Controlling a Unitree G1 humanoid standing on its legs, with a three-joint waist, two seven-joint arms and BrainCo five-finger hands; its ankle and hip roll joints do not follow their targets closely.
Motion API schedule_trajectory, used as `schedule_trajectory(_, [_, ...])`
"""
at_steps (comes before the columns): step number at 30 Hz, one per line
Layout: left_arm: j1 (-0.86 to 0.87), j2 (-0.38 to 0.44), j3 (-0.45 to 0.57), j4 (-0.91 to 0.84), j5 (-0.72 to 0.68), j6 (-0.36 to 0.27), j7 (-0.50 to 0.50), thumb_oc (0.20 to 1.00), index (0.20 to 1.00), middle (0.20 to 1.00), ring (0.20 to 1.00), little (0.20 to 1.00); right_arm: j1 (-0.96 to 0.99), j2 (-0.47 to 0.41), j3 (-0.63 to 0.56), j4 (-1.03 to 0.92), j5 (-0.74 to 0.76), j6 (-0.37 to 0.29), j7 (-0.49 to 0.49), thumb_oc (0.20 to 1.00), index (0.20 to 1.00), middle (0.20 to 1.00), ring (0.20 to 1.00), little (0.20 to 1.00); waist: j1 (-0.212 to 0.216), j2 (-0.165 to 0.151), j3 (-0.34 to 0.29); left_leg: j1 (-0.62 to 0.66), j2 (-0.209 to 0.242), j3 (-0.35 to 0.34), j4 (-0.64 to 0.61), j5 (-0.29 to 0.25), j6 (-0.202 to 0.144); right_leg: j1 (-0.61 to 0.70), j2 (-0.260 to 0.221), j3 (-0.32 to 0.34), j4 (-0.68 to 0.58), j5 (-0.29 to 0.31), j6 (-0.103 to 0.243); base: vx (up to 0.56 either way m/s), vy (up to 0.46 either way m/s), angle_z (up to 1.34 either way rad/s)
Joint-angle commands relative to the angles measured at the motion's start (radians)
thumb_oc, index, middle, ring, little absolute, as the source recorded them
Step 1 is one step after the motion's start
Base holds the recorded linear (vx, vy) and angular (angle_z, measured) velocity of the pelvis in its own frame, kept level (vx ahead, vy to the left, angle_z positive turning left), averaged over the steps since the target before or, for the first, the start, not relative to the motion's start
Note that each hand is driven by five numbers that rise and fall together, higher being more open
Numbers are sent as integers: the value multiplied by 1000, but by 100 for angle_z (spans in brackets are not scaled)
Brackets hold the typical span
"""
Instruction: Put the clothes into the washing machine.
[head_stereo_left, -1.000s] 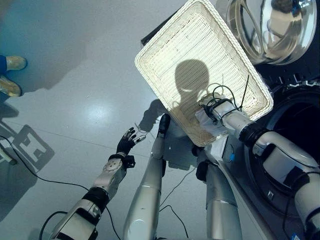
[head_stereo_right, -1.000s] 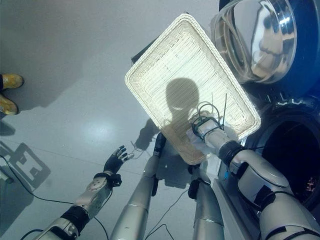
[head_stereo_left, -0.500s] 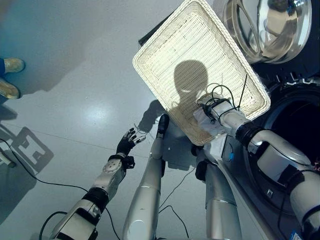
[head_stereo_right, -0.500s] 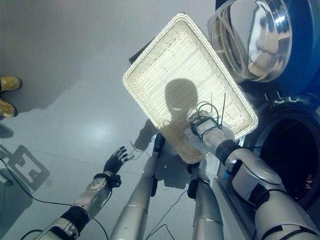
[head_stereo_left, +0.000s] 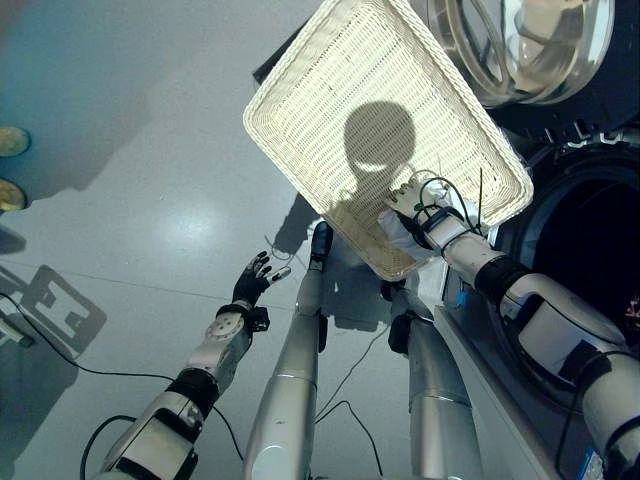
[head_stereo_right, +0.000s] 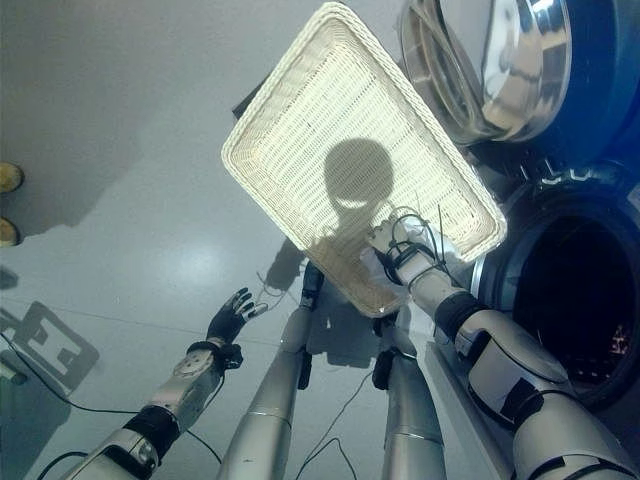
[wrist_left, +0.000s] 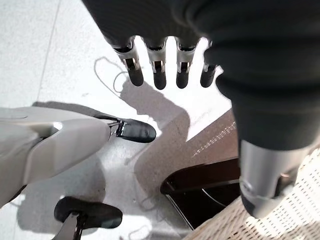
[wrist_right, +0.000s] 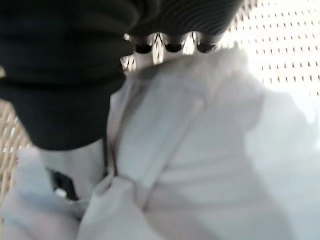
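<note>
Right hand (head_stereo_left: 408, 200) now further into one white basket (head_stereo_left: 330, 90), fingers spread over one white cloth (wrist_right: 200, 150) at basket's near end. Left hand (head_stereo_left: 252, 283) open over floor (head_stereo_left: 120, 200). One washing machine (head_stereo_right: 580, 300), door (head_stereo_left: 520, 45) open.

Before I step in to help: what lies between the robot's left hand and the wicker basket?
In the left eye view, grey floor and one of the robot's legs separate the left hand from the wicker basket. The right hand is open over a white garment inside the basket.
</note>
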Motion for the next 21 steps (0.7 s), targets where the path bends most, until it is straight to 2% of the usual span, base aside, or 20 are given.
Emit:
schedule_trajectory(1, [-1, -13, 22, 41, -26, -34, 3, 1000, 1000, 1000, 1000, 1000, 88, -116, 12, 132, -68, 39, 130, 840, 840, 840, 840, 840, -3, 18, -10, 13, -72, 67, -18, -63, 26, 40, 46, 30, -203, 144, 85, -13, -6, -4])
schedule_trajectory(2, [-1, -13, 23, 40, -27, -33, 3, 1000, 1000, 1000, 1000, 1000, 93, -116, 9, 136, -74, 49, 157, 645, 645, 645, 645, 645, -4, 18, -10, 13, -71, 68, -19, -62, 26, 40, 45, 30, -204, 145, 85, 0, 0, 0])
schedule_trajectory(3, [-2, -12, 23, 38, -30, -33, 5, 1000, 1000, 1000, 1000, 1000, 101, -118, 4, 143, -97, 39, 231, 200, 200, 200, 200, 200, -7, 18, -10, 13, -69, 69, -22, -60, 25, 39, 45, 31, -206, 147, 84, 0, 0, 0])
schedule_trajectory(4, [-2, -11, 25, 36, -31, -33, 5, 1000, 1000, 1000, 1000, 1000, 106, -118, 2, 145, -98, 34, 269, 200, 200, 200, 200, 200, -8, 18, -10, 13, -68, 69, -23, -60, 24, 39, 45, 32, -207, 148, 83, 0, 0, 0])
schedule_trajectory(5, [0, -9, 29, 27, -31, -29, 6, 1000, 1000, 1000, 1000, 1000, 133, -116, -12, 147, -93, 54, 363, 200, 200, 200, 200, 200, -12, 17, -10, 11, -66, 72, -24, -58, 22, 36, 46, 33, -208, 148, 83, 0, 0, 0])
schedule_trajectory(6, [-2, -5, 29, 23, -38, -25, 8, 1000, 1000, 1000, 1000, 1000, 153, -111, -27, 155, -103, 47, 385, 200, 200, 200, 200, 200, -15, 15, -10, 11, -64, 74, -24, -58, 21, 36, 46, 34, -208, 150, 82, 0, 0, 0])
schedule_trajectory(16, [4, 5, 53, -17, -40, 5, 27, 1000, 1000, 1000, 1000, 1000, 190, -118, -75, 62, -89, 44, 378, 200, 200, 200, 200, 200, -31, 1, -10, 19, -57, 84, -23, -61, 18, 43, 50, 43, -215, 153, 79, 0, -1, -3])
schedule_trajectory(21, [7, 13, 63, -29, -34, 23, 33, 1000, 1000, 1000, 1000, 1000, 174, -136, -83, -8, -78, 86, 391, 200, 200, 200, 200, 200, -34, -6, -10, 22, -56, 88, -8, -67, 16, 50, 49, 41, -211, 151, 77, 0, 0, 0])
